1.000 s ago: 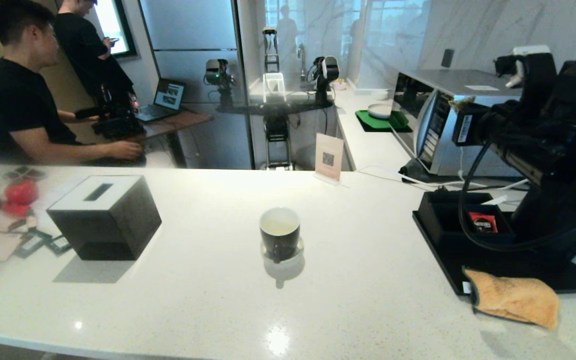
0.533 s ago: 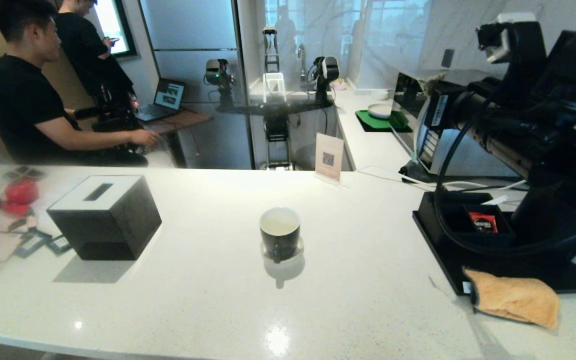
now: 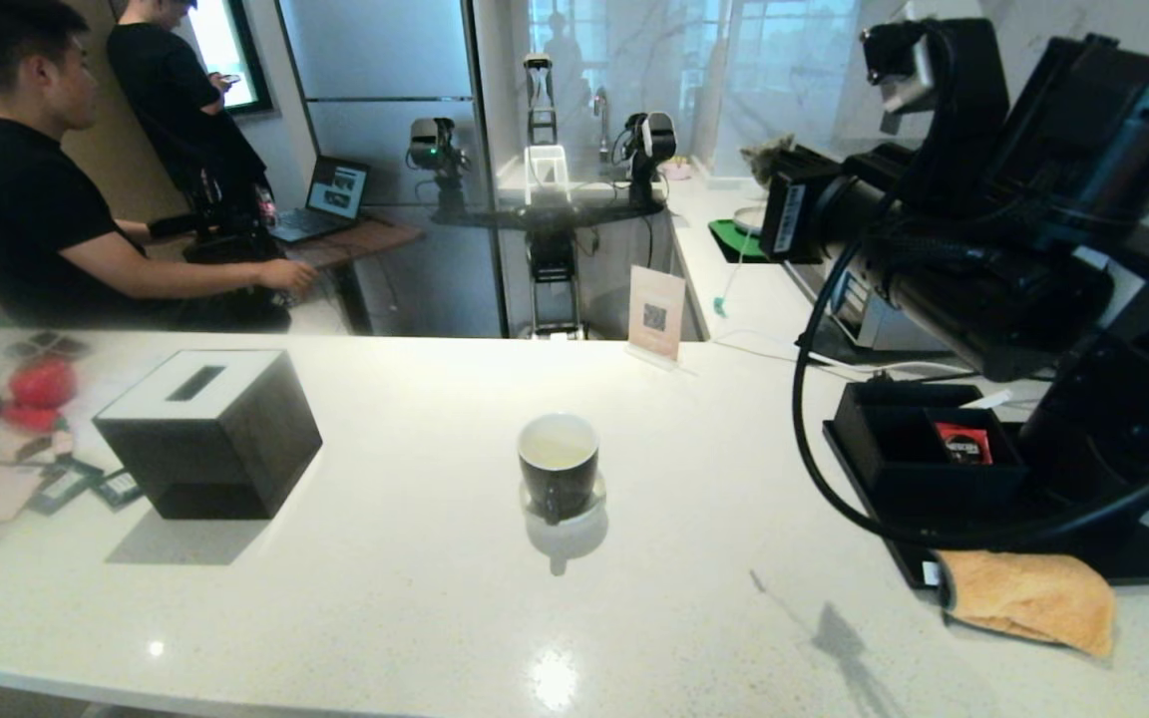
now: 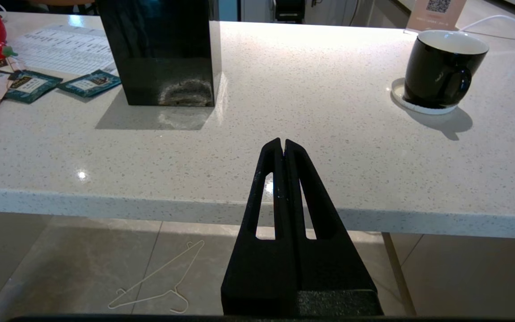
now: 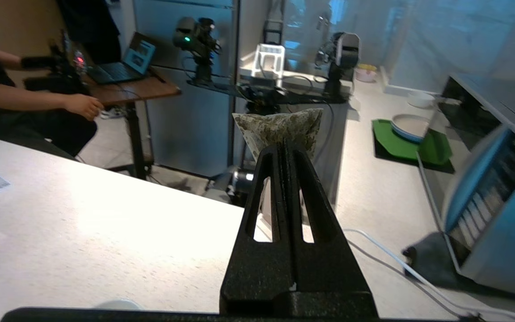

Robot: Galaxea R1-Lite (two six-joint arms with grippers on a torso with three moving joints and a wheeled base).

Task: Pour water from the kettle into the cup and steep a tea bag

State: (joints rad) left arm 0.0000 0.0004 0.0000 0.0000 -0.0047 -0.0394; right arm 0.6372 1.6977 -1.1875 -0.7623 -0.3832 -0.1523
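The right end effector is seen raised above the far right part of the white speckled stone tabletop, its fingers pressed together on the small grey-green mesh tea bag, which is held clear of the surface. In the head view the tea bag is seen at the tip of the right arm, well above and to the right of the small black mug with a white interior. The mug is observed upright on a small white round coaster near the middle of the tabletop. The left end effector is recorded fully closed and empty, held just off the near edge of the tabletop. A black cube tissue box is noted left of the mug, well apart. An orange cloth is seen lying against a black tray at the right.
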